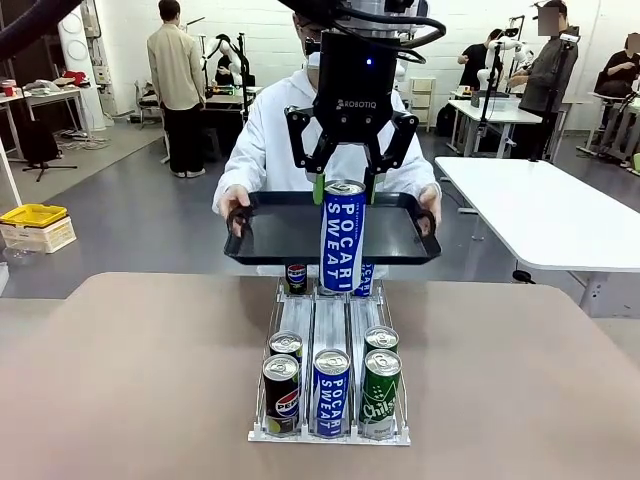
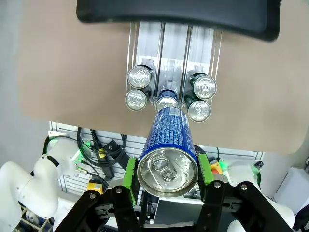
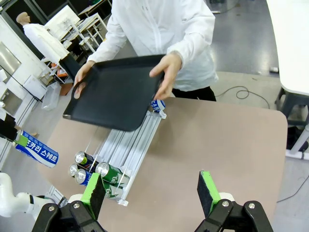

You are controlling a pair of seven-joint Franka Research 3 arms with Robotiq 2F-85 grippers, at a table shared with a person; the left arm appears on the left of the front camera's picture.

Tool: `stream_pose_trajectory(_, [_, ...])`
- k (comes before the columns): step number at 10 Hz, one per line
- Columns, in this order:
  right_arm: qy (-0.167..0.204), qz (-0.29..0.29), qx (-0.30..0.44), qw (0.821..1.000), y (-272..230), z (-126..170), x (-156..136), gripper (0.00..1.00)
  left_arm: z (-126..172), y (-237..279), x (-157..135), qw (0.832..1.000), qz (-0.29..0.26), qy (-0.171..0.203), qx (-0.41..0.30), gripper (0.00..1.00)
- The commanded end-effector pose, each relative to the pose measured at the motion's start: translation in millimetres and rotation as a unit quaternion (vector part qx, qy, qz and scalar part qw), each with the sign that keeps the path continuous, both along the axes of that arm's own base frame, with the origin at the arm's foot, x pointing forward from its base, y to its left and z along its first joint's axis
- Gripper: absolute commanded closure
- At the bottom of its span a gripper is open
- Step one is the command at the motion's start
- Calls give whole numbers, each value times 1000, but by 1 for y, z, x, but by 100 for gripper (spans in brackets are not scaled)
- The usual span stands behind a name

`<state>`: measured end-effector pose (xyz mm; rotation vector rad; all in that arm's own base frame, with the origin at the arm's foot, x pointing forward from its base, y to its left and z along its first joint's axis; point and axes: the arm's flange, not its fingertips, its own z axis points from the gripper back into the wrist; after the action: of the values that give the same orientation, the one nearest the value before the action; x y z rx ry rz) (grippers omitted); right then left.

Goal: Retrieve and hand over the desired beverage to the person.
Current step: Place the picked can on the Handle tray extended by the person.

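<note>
Left gripper (image 1: pixel 344 186) is clamped on the blue can (image 1: pixel 342 240), upright above the rack (image 1: pixel 331 320); the person (image 1: pixel 265 140) holds a black tray (image 1: pixel 270 235) just behind it at 12 o'clock. Right gripper (image 3: pixel 152 193) gapes wide with nothing in it.

POCARI SWEAT on held can (image 1: pixel 343 240); ROBOTIQ on left tool (image 1: pixel 344 190).

Blue-and-white can (image 1: pixel 343 235) — black tray (image 1: pixel 280 230) — beige table (image 1: pixel 150 370).

Bright, even indoor light, soft shadows, glare on the blue can (image 2: pixel 168 150), wide-angle bending at wrist-view edges.
</note>
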<state>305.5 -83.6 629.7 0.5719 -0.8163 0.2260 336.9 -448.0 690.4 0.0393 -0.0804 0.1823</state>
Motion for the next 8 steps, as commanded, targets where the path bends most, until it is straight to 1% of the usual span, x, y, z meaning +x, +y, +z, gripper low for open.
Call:
stream_pose_trajectory(1, [-3, 11, 8, 1000, -1, -1, 2, 0, 2, 4, -3, 1000, 0, -7, -5, 100])
stream_pose_trajectory(8, [-3, 11, 8, 1000, -1, -1, 2, 0, 2, 4, -3, 1000, 0, -7, -5, 100])
